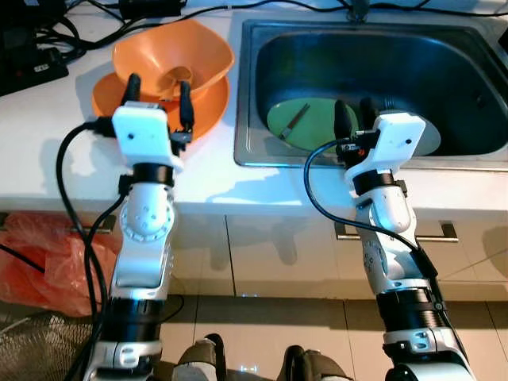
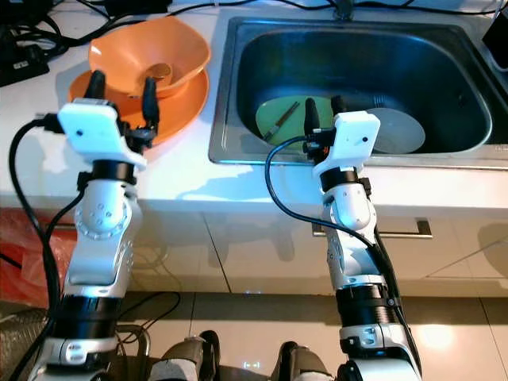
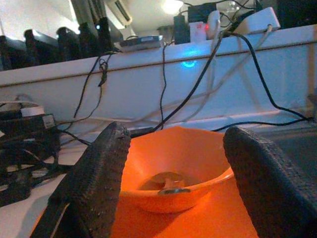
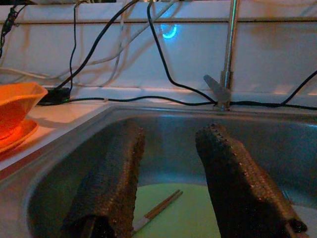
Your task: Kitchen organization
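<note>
Our left hand (image 1: 159,91) is open by the orange bowl (image 1: 178,55); our right hand (image 1: 353,111) is open over the sink (image 1: 246,95). A bad grip (bowls are slippery) could tip it off the plate (image 1: 210,107).

No legible text, label or number on anything.

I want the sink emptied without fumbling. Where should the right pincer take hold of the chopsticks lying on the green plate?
Probably at mid-length, coming straight down from above. The chopsticks lie flat and slanted on the green plate in the sink, so no end sticks up; turn the open right pincer so its fingers close across the pair.
</note>
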`<state>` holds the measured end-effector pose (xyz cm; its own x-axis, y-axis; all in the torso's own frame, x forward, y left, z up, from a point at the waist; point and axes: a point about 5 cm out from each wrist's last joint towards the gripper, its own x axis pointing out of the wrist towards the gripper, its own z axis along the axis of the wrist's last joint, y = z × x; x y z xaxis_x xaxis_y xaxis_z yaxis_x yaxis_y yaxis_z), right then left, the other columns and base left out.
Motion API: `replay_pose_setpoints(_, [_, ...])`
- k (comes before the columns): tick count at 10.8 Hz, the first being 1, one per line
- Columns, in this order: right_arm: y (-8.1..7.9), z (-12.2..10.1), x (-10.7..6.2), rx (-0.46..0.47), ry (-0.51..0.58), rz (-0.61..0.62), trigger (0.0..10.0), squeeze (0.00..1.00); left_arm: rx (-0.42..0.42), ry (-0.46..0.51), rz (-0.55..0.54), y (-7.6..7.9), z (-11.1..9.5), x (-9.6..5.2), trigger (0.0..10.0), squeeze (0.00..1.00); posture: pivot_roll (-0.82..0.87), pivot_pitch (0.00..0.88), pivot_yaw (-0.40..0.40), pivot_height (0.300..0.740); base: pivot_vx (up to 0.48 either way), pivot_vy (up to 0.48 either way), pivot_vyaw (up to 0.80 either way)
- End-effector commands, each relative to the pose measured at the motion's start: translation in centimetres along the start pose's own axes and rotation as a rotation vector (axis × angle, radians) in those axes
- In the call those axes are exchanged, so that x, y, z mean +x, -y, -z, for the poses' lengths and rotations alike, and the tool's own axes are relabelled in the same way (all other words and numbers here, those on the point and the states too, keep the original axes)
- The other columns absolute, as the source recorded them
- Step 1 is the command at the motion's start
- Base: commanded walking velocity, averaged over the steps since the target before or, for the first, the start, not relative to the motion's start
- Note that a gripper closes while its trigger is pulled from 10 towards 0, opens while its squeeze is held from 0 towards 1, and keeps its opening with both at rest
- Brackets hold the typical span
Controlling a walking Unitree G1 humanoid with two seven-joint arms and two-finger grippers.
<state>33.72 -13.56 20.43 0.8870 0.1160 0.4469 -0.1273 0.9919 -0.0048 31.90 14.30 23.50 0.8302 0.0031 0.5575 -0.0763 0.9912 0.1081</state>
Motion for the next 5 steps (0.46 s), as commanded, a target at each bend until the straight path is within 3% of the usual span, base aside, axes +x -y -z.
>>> replay_pose_setpoints(1, [0.1,-0.5,0.1,0.010,0.019,0.004,10.0,0.00,-0.015,-0.004,0.015,0.3,0.0,0.3,10.0,0.00,0.11,0.194,-0.011,0.740,0.000,0.000,0.00])
replay_pose_setpoints(5, [0.0,-0.4,0.0,0.010,0.017,0.007,10.0,0.00,-0.025,-0.048,0.041,1.3,0.8,1.4,10.0,0.00,0.09,0.189,-0.002,0.740,0.000,0.000,0.00])
